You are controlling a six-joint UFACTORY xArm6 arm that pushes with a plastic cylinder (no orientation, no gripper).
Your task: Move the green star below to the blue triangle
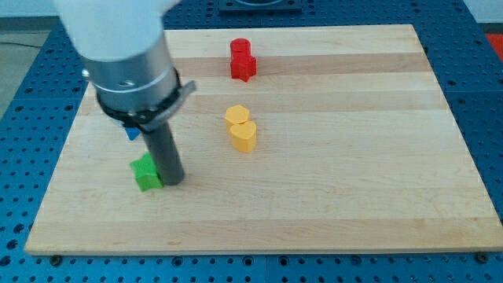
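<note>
While my tip point(174, 181) rests on the board, it sits pressed against the right side of the green star point(145, 173), touching it or so nearly touching that no gap shows; there is no claw on this rod, nothing to stand apart or together or to clamp, only a plain dark end that shoves. That green star lies toward the view's lower left of the wooden board point(354, 204), with its left and front faces showing clear of the rod. Just above it, toward the view's top, a small piece of the blue triangle point(132, 133) peeps out from under the arm's broad grey collar; most of that block is hidden, so its shape I take from the task rather than from what shows. Judged from how they lie, the star is already on the lower side of the blue block and near it, though apart, so the job looks mostly done; what may remain is a slight nudge to line it up squarely underneath. Further out, two yellow blocks point(240, 128) stand touching near the board's middle, and two red blocks point(242, 60) sit touching near the top edge, both pairs well apart from the star.
</note>
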